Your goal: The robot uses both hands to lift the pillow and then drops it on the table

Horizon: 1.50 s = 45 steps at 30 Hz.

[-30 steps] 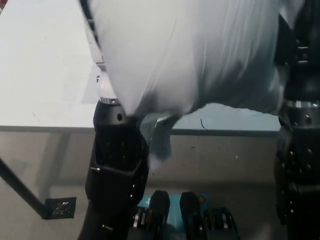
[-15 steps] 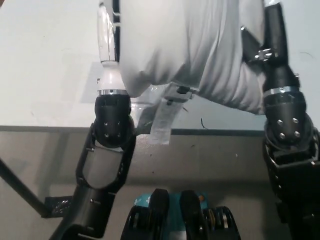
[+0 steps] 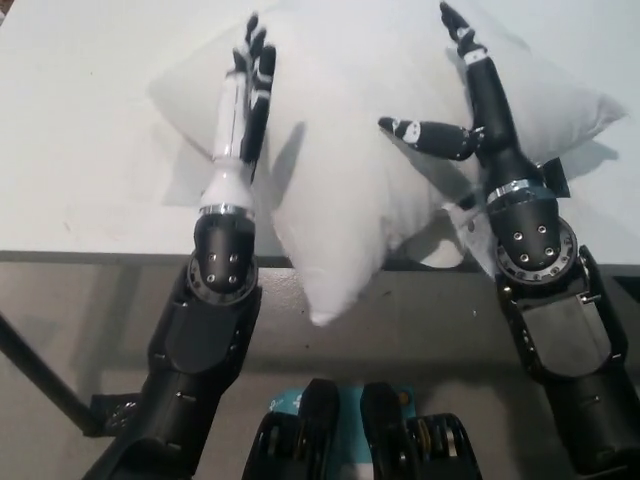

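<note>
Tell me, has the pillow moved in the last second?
Yes. The pillow has dropped from close under the camera onto the table; one corner now overhangs the table's near edge.

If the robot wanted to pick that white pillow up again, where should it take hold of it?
Probably by its two opposite sides, one hand pressing in from each. The pillow is wide, soft and has no handle, lying flat with one corner over the table edge. The left hand and right hand hover open above it.
</note>
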Each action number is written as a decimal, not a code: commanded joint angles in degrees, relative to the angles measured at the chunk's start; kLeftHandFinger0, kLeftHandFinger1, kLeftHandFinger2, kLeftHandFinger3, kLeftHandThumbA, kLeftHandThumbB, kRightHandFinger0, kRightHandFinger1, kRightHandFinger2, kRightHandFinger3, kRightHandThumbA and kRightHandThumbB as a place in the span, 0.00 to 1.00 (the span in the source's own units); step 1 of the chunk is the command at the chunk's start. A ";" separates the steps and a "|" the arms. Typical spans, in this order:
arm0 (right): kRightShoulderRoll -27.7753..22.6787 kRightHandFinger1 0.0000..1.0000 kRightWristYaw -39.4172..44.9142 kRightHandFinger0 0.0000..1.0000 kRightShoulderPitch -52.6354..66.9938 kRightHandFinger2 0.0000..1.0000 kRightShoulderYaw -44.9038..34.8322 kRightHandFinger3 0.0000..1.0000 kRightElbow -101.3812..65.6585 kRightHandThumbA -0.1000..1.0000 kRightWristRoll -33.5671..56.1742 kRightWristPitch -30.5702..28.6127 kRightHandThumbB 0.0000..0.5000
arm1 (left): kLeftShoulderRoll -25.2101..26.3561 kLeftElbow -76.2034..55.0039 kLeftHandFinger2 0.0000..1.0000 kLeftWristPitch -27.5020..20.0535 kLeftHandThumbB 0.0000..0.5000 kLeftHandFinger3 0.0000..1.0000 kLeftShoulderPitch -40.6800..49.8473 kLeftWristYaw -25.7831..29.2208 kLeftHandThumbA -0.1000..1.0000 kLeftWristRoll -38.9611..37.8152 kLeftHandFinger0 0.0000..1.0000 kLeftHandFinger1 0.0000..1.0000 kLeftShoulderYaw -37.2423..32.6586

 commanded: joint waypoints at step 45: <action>-14.61 1.00 8.33 1.00 49.81 1.00 -3.22 1.00 -30.02 1.00 1.77 -19.45 0.45 | 5.94 -33.42 1.00 -9.37 0.15 1.00 47.60 -1.14 1.00 -3.97 1.00 1.00 -1.81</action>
